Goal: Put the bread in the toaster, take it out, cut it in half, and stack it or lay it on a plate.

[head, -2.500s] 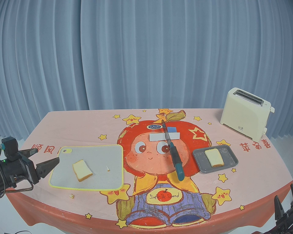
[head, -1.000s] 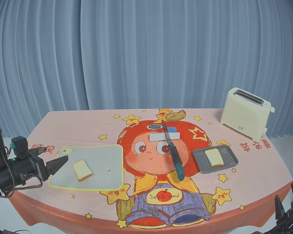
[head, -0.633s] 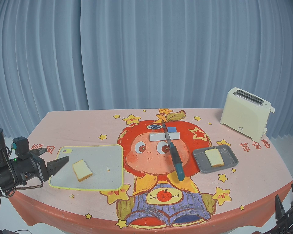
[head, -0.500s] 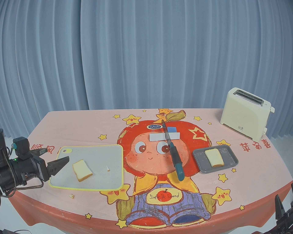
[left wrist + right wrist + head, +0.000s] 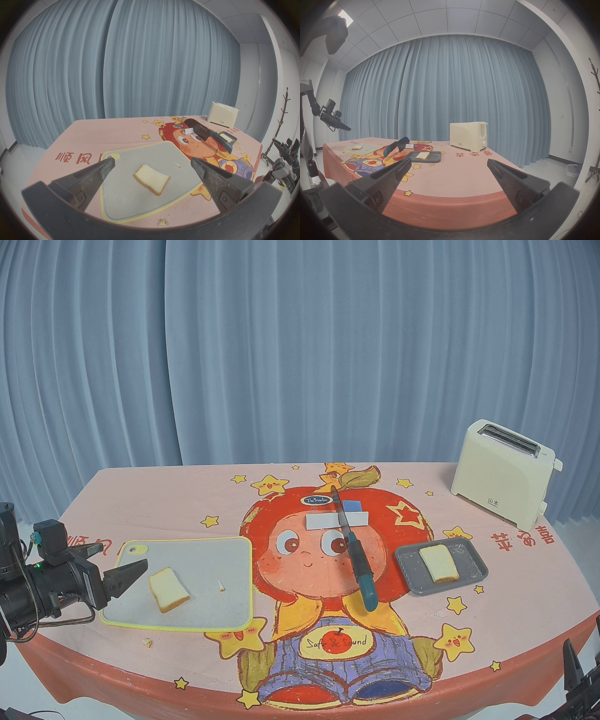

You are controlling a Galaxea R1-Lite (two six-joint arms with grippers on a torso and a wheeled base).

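One half slice of bread (image 5: 168, 589) (image 5: 152, 179) lies on the grey cutting board (image 5: 212, 609) (image 5: 125, 193) at the table's left. A second half slice (image 5: 439, 562) (image 5: 422, 155) lies on the grey plate (image 5: 409, 565) (image 5: 432, 157) at the right. The cream toaster (image 5: 504, 472) (image 5: 467, 136) (image 5: 222, 114) stands at the far right, its slots empty. My left gripper (image 5: 119, 564) (image 5: 151, 164) is open, low over the board's left edge, a short way left of the bread. My right gripper (image 5: 449, 170) is open, off the table's front right corner.
A teal-handled knife (image 5: 355, 551) (image 5: 207, 136) (image 5: 395, 145) rests on a white block (image 5: 336, 519) at the table's middle. Crumbs lie on the board (image 5: 221, 585) and on the cloth (image 5: 147, 642). The table's front edge is near both arms.
My left gripper has moved right, from off the table's left edge to over the cutting board's left edge, closer to the bread. Nothing else moved.
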